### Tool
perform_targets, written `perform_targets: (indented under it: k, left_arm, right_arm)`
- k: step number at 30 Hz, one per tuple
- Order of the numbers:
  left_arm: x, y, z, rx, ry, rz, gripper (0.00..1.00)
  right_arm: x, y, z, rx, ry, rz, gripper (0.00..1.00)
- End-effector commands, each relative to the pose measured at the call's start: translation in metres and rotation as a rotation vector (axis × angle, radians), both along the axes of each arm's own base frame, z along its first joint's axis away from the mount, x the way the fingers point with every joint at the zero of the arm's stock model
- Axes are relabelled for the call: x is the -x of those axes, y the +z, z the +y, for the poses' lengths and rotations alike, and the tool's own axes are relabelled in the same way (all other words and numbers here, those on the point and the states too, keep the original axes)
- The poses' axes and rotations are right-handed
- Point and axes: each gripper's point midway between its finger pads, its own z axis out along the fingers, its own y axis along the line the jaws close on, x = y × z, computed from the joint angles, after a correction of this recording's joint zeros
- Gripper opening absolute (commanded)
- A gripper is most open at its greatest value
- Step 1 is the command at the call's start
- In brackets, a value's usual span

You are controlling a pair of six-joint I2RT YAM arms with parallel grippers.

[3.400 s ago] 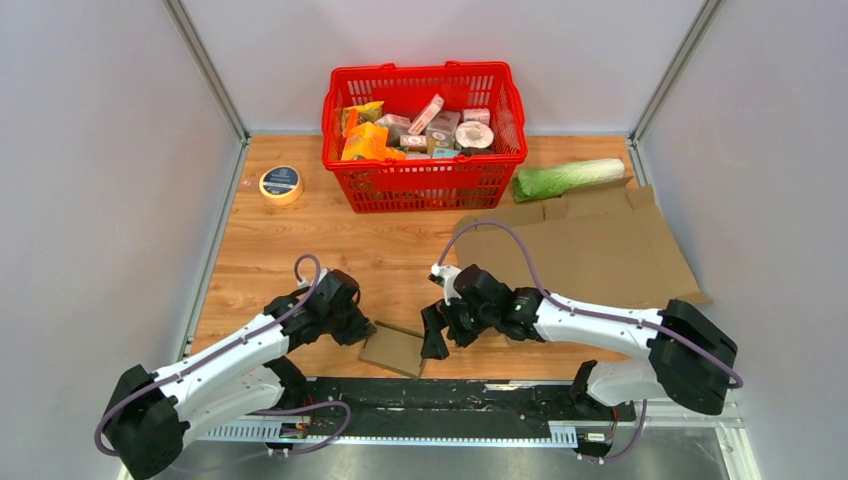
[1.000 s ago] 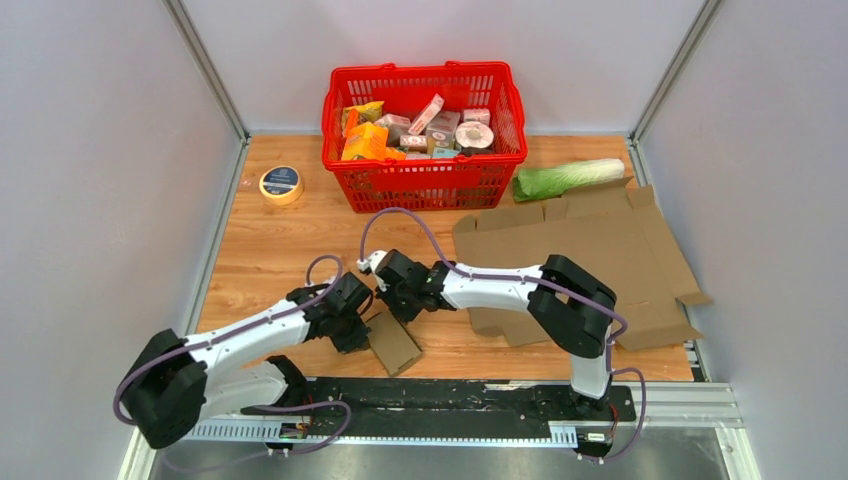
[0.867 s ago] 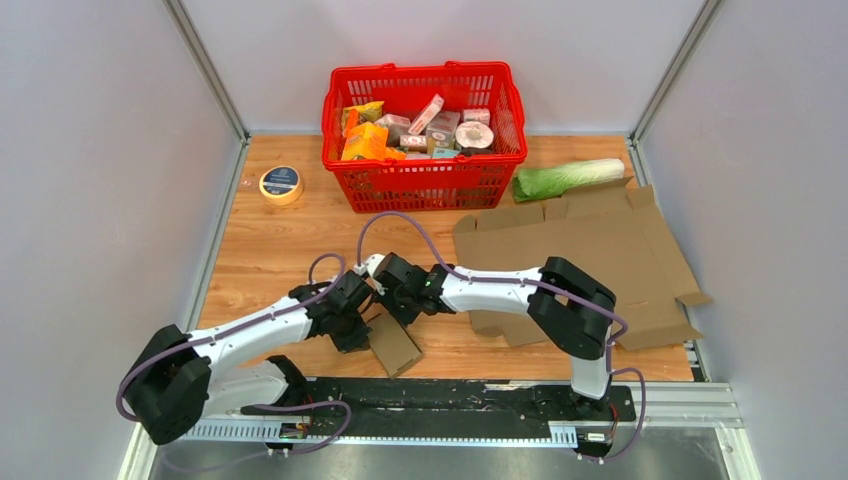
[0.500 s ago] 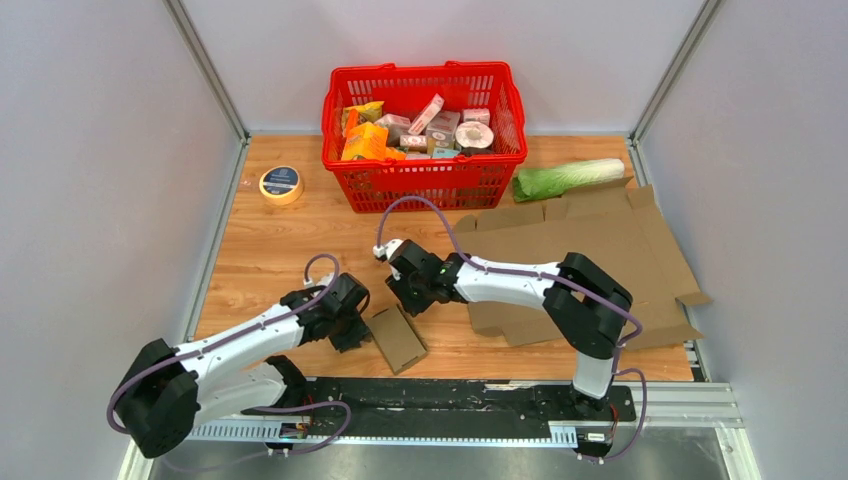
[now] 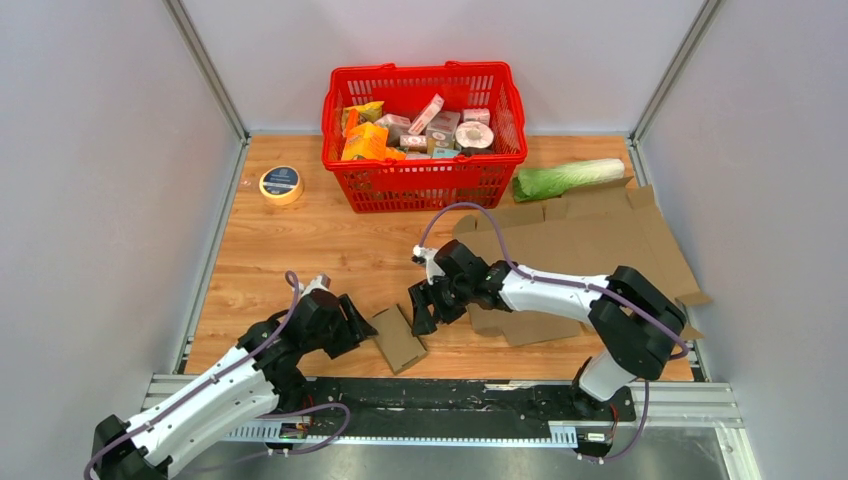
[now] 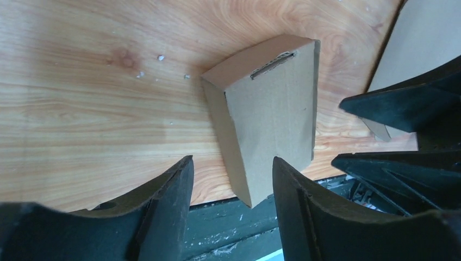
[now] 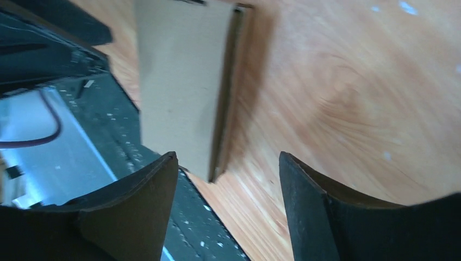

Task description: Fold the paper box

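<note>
Now the box (image 5: 398, 338) lies on the table (image 5: 300, 250) between the left gripper (image 5: 364, 326) and right gripper (image 5: 421, 321), both spread apart, gripping nothing.

The box (image 5: 398, 338) is matt brown cardboard with smooth faces. The tabletop (image 5: 300, 240) is wood-grained with a slight sheen. The basket (image 5: 430, 185) is glossy red plastic.

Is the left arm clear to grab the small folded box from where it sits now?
Probably yes: the left gripper is open right beside the paper box, nothing between them; the right gripper flanks the other side.
</note>
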Motion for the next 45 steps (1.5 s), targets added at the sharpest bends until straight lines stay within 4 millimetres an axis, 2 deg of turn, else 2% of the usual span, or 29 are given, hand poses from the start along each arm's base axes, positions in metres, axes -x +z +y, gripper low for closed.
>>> perform_targets:
  k: [1, 5, 9, 14, 15, 19, 22, 27, 34, 42, 44, 45]
  left_arm:
    - [-0.012, 0.008, -0.018, 0.112, -0.007, -0.071, 0.64]
    - [-0.013, -0.009, -0.02, 0.093, -0.005, -0.039, 0.6]
    - [-0.015, -0.018, -0.024, 0.084, -0.026, -0.036, 0.59]
    - [-0.009, -0.03, -0.008, 0.016, 0.012, -0.003, 0.49]
    - [-0.004, -0.037, -0.003, 0.001, 0.018, 0.017, 0.48]
    - [0.004, -0.05, 0.0, 0.018, 0.041, 0.051, 0.35]
    - [0.011, -0.06, 0.005, 0.01, 0.048, 0.075, 0.28]
    - [0.02, -0.072, 0.012, 0.01, 0.056, 0.093, 0.21]
    - [0.032, -0.084, 0.02, 0.009, 0.063, 0.117, 0.12]
    - [0.037, -0.085, 0.03, -0.003, 0.086, 0.107, 0.09]
    - [0.034, -0.079, 0.026, 0.014, 0.062, 0.084, 0.14]
    - [0.031, -0.069, 0.023, 0.023, 0.045, 0.059, 0.2]
  right_arm:
    - [0.007, 0.022, 0.033, -0.205, 0.024, 0.11, 0.67]
    - [0.002, 0.016, 0.033, -0.213, 0.016, 0.124, 0.61]
    - [-0.002, 0.012, 0.03, -0.215, 0.005, 0.128, 0.57]
    - [-0.006, 0.01, 0.031, -0.218, 0.012, 0.126, 0.54]
    - [-0.007, 0.01, 0.032, -0.221, 0.01, 0.13, 0.54]
    - [-0.009, 0.013, 0.044, -0.262, 0.039, 0.151, 0.56]
    - [-0.009, 0.011, 0.047, -0.276, 0.036, 0.172, 0.62]
    - [-0.006, 0.01, 0.052, -0.304, 0.05, 0.193, 0.68]
    - [-0.006, 0.003, 0.049, -0.294, 0.04, 0.213, 0.7]
    - [-0.007, -0.006, 0.045, -0.28, 0.016, 0.229, 0.71]
    - [-0.006, -0.007, 0.041, -0.28, 0.01, 0.23, 0.71]
    - [-0.007, -0.005, 0.04, -0.288, 0.007, 0.225, 0.71]
